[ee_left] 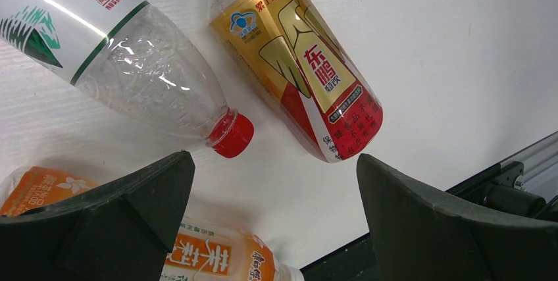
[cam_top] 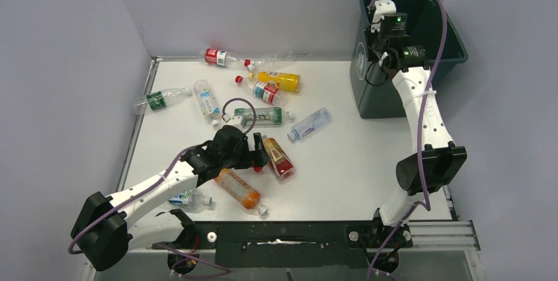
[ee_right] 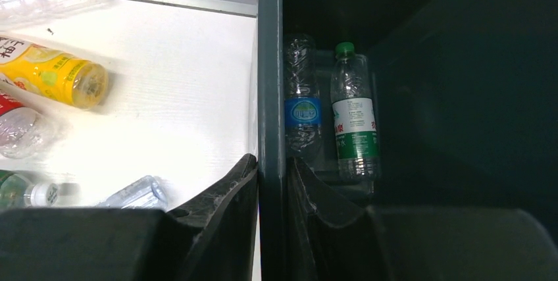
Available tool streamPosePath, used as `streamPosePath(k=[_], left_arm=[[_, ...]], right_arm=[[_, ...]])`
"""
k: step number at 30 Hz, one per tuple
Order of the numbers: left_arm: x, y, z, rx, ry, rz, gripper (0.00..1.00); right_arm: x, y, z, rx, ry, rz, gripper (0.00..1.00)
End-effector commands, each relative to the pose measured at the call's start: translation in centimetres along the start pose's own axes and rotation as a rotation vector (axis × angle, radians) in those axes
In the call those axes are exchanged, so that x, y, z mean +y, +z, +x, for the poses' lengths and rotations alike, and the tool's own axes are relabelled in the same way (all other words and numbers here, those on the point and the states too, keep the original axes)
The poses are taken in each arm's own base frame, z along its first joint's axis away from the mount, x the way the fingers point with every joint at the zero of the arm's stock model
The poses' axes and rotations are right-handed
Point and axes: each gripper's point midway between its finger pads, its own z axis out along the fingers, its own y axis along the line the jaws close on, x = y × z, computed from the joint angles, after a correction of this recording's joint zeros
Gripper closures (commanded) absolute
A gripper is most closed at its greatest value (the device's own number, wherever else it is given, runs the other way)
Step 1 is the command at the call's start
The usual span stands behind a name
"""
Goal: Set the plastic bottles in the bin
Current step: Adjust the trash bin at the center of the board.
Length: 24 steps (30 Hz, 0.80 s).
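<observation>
1. Left pincer (ee_left: 275, 158) gapes wide and empty above the tabletop (ee_left: 460, 44).
2. Right pincer (ee_right: 273, 159): its fingers narrowly straddle a wall of the bin (ee_right: 270, 64); I cannot tell whether they pinch it.
3. Inside it, two clear bottles (ee_right: 301, 103) (ee_right: 354, 116) lie side by side, only the green-capped one's neck up-frame.
4. The red-gold bottle (ee_left: 309, 70) lies diagonally, neck cut off; the red-capped bottle (ee_left: 145, 77) points lower right; the orange bottle (ee_left: 204, 255) is half hidden.

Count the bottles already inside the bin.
2. A blue-labelled bottle and a green-capped bottle, side by side inside the bin near its wall. The dark interior may hide more.
</observation>
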Motion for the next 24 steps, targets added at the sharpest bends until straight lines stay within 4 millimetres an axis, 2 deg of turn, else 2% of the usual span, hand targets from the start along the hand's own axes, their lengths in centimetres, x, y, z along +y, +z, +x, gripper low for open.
streamPosePath(k=[1,3,5,8,15,20,24], left_arm=[[-1.7,-0.5,-1.3,-0.057,0.002,0.075,0.02],[-1.7,-0.4,-1.3,-0.055,0.003,0.076,0.02],[-1.8,-0.3,-1.4,-0.055,0.004,0.078,0.02],[-2.0,-0.3,-1.6,-0.062,0.004,0.087,0.02],[-2.3,-0.6,-2.2,-0.087,0.008,0.097,0.02],[-2.5,-1.1,-2.9,-0.121,0.024,0.099,0.02],[-3.1,-1.9,-4.3,-0.165,0.056,0.111,0.02]], right_arm=[[-0.8,-4.2,-2.5,-0.069,0.057,0.034,0.79],[-0.8,-4.3,-2.4,-0.066,0.068,0.039,0.76],[-1.0,-4.1,-2.3,-0.064,0.069,0.053,0.67],[-1.6,-3.6,-2.5,-0.061,0.066,0.086,0.43],[-3.7,-3.7,-4.6,-0.095,0.073,0.173,0.02],[-5.2,-5.4,-6.8,-0.171,0.104,0.22,0.02],[-5.9,-7.9,-8.3,-0.248,0.155,0.234,0.02]])
